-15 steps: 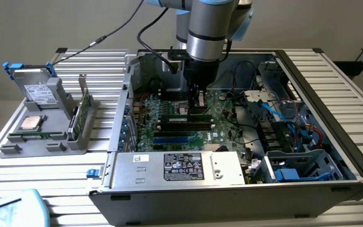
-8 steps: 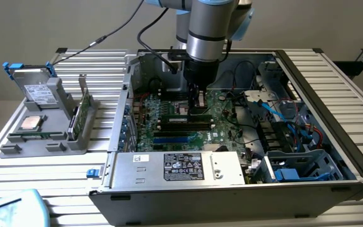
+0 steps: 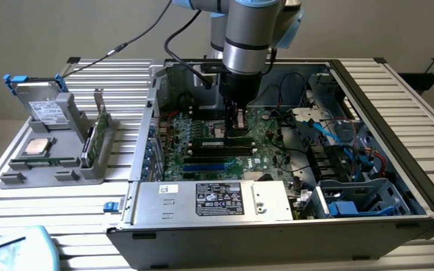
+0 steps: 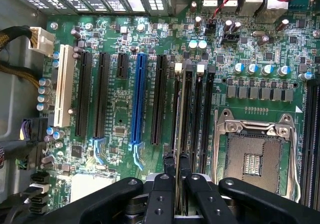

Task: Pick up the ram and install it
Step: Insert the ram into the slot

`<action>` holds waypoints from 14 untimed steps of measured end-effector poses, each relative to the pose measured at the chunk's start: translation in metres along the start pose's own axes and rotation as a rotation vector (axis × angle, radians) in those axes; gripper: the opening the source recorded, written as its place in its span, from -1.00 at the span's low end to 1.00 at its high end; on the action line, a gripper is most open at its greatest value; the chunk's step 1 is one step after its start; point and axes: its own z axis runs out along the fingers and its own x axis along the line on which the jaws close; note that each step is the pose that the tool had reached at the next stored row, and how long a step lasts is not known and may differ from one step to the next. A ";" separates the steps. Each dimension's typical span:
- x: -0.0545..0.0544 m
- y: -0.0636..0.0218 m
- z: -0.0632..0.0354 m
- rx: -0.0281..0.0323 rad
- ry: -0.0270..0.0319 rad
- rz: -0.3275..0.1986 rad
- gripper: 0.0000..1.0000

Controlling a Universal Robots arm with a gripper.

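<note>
Jaws were pinched onto the ram (image 4: 183, 119), one black finger (image 4: 161, 194) on each side of its thin edge, so your gripper (image 4: 179, 171) was closed on it. In the wrist view, the stick stood on edge and ran along the bank of black memory slots (image 4: 205, 119), between the blue slot (image 4: 140, 99) and the open processor socket (image 4: 255, 156). Whether it was pressed fully home, you could not tell from these views.

From the exterior view, your arm (image 3: 247, 34) reached straight down into the open computer case (image 3: 398, 113), with the gripper (image 3: 236, 121) low over the green motherboard (image 3: 202, 152) (near its middle). A silver power supply (image 3: 209, 200) lay along the near edge of the case.

Outside the case, at the exterior view's left, a grey holder (image 3: 43, 169) sat on the slatted table (image 3: 21, 209). It carried a hard drive (image 3: 43, 104), a square silver chip (image 3: 38, 145) and a green card (image 3: 96, 135) standing on edge.
</note>
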 end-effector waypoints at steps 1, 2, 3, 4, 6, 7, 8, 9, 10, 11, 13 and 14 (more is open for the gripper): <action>0.000 0.0000 0.0001 -0.0001 0.0003 0.000 -0.73; 0.000 0.0001 0.0002 -0.0002 0.0004 0.000 -0.73; 0.000 0.0001 0.0002 -0.0003 0.0005 0.000 -0.73; 0.000 0.0001 0.0005 -0.0001 0.0002 0.000 -0.73; 0.000 0.0001 0.0010 -0.0001 0.0002 0.000 -0.73; 0.000 0.0001 0.0011 -0.0002 0.0003 0.000 -0.73; 0.000 0.0001 0.0011 -0.0002 0.0005 0.000 -0.73; 0.000 0.0001 0.0011 -0.0003 0.0005 0.000 -0.73; 0.000 0.0001 0.0014 0.0000 0.0001 0.000 -0.73; 0.000 0.0002 0.0015 0.0000 0.0001 0.000 -0.73; 0.001 0.0001 0.0019 -0.0001 0.0001 0.000 -0.73; 0.001 0.0001 0.0020 -0.0002 0.0002 0.000 -0.73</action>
